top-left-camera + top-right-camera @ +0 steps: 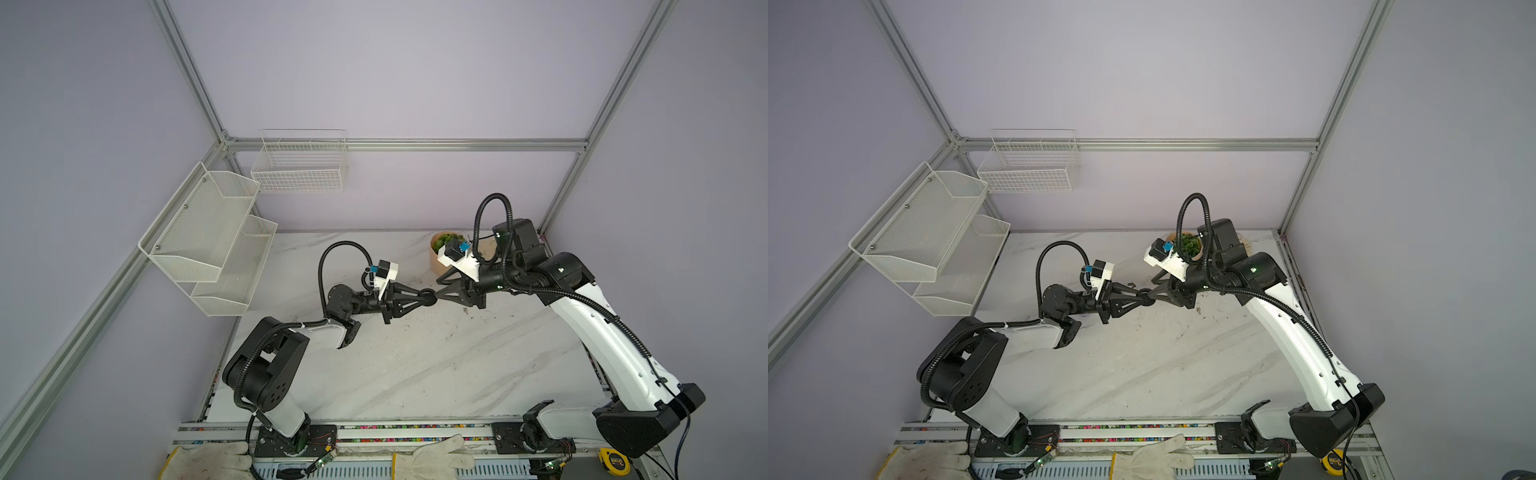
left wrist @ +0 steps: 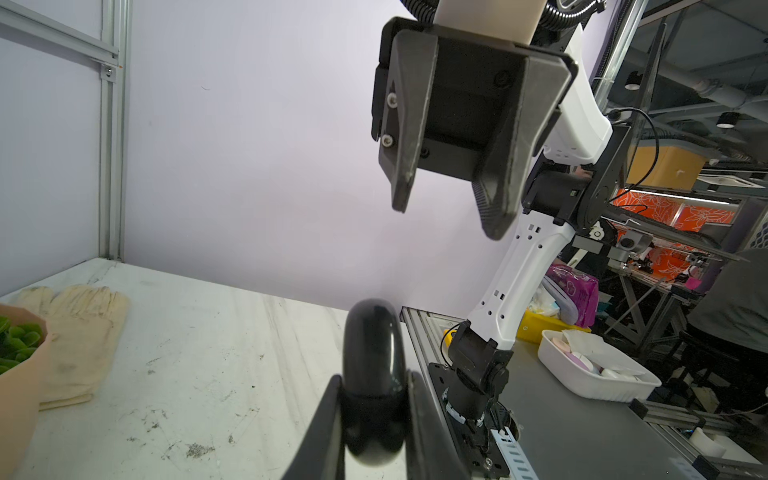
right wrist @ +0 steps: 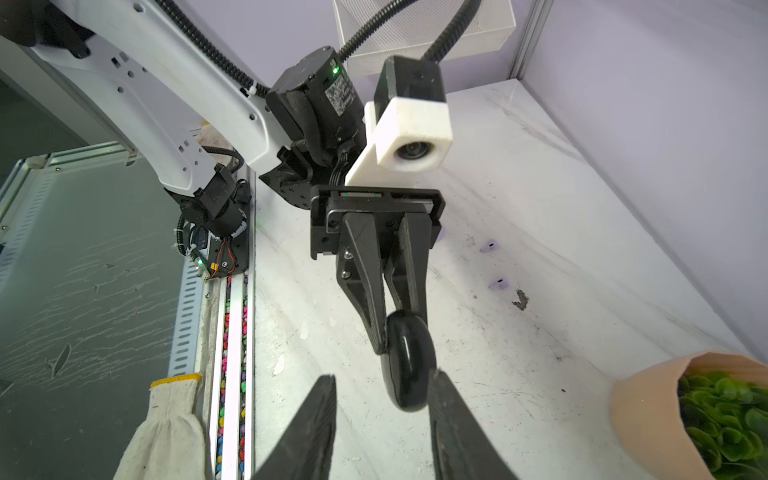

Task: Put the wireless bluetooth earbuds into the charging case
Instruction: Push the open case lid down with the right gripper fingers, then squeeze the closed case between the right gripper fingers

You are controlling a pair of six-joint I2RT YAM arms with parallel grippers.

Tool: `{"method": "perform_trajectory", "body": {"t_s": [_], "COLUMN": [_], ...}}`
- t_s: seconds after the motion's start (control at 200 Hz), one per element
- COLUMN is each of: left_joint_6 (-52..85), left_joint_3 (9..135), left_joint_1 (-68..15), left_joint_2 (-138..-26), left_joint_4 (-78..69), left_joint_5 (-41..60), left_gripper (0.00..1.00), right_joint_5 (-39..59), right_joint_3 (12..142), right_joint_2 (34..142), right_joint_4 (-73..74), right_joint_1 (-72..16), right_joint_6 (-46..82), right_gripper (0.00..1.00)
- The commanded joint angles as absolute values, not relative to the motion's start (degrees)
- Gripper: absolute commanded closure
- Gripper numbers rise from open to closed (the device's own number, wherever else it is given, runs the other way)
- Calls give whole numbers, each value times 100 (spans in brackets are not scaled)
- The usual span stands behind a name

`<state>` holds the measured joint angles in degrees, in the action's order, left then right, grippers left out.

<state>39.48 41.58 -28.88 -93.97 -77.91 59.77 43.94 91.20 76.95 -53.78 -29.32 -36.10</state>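
A round black charging case (image 3: 409, 365) hangs above the marble table, closed, with my left gripper (image 3: 401, 328) shut on its edge. Both top views show the case (image 1: 428, 297) (image 1: 1145, 297) at mid-table between the two grippers. My right gripper (image 3: 384, 378) faces it with its jaws open; the case's free end is still outside them, below the fingertips. From the left wrist view the case (image 2: 374, 332) stands out of my left gripper (image 2: 374, 399), and the right gripper (image 2: 449, 203) is open above it. Two pale lilac earbuds (image 3: 487, 246) (image 3: 498, 284) lie on the table behind.
A peach pot of green plant (image 1: 440, 249) (image 3: 685, 415) stands at the back right. A brownish debris bit (image 3: 519, 299) lies near the earbuds. Gloves (image 1: 208, 461) (image 1: 432, 457) rest on the front rail and another glove (image 2: 79, 332) by the pot. Wire baskets (image 1: 208, 232) hang on the left wall.
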Motion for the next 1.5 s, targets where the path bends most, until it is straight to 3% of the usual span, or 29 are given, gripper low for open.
{"method": "perform_trajectory", "body": {"t_s": [0.0,0.63,1.245,1.49], "left_joint_6": [3816,3745,3771,3797], "left_joint_3": [4224,4166,4166,4166], "left_joint_1": [-2839,-2839,-2797,-2760], "left_joint_2": [-9264,-9176,-9146,-9079], "left_joint_4": [-7919,-7892,-7874,-7848], "left_joint_5": [6065,6078,5978,5882], "left_gripper": [100,100,100,100], "right_joint_5": [4692,4623,4585,4135], "right_joint_3": [8964,9151,8985,8564], "right_joint_2": [7825,8365,8421,8222], "right_joint_4": [-5585,-5519,-5434,-5203], "right_joint_1": [-2971,-2994,-3216,-3414], "right_joint_6": [-3742,-3744,-3744,-3765], "right_gripper": [60,62,81,81]}}
